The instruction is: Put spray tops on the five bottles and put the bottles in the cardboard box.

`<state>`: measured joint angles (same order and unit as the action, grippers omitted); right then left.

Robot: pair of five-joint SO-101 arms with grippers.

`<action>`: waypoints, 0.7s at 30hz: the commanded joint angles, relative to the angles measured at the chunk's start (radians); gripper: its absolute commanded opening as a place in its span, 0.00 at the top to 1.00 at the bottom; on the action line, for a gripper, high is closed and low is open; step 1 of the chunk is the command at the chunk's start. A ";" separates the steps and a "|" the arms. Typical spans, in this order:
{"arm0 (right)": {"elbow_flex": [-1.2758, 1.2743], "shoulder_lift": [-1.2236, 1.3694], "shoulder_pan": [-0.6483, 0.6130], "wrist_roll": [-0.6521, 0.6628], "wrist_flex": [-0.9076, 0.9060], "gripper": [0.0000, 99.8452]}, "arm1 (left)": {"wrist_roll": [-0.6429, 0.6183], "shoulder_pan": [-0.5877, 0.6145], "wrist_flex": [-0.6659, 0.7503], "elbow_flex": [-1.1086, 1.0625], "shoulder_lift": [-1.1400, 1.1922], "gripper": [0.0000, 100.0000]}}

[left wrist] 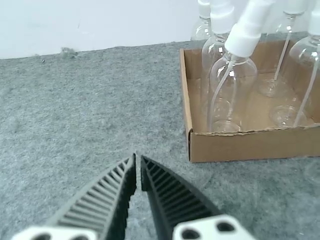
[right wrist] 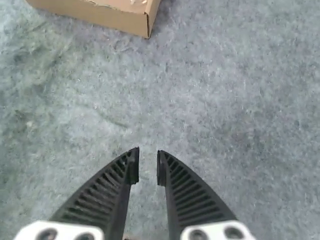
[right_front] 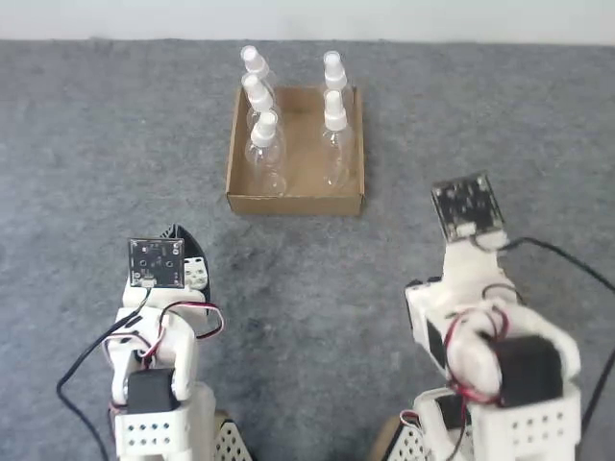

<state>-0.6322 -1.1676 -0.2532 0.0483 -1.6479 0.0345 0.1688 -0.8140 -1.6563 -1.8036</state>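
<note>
Five bottles (right_front: pixel 264 149), each with a spray top (right_front: pixel 334 109) fitted, stand upright inside the cardboard box (right_front: pixel 293 204) at the middle of the desk's (right_front: pixel 96 144) far edge. Left tool (left wrist: pixel 138 162): closed, empty, near the box's front left corner. Right tool (right wrist: pixel 148 167): tips slightly parted, empty, above bare desk.

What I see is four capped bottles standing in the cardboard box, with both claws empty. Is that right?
Not quite: the high view shows five capped bottles in the cardboard box, not four. The left claw and right claw are indeed empty.
</note>
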 commanded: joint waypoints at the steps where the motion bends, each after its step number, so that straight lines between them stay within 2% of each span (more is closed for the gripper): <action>1: -0.091 -0.117 0.013 -0.012 0.067 0.98 | 0.009 -0.003 0.032 -0.002 -0.018 0.99; 16: -0.462 -0.510 0.018 -0.012 0.219 0.98 | 0.009 -0.003 0.032 -0.002 -0.018 0.99; 21: -0.496 -0.610 0.114 -0.009 0.259 0.98 | 0.011 -0.031 0.031 -0.008 -0.018 0.99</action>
<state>-1.1124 -1.7323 -0.2025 0.0483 -1.4362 0.0345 0.1672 -0.8140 -1.6640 -1.8036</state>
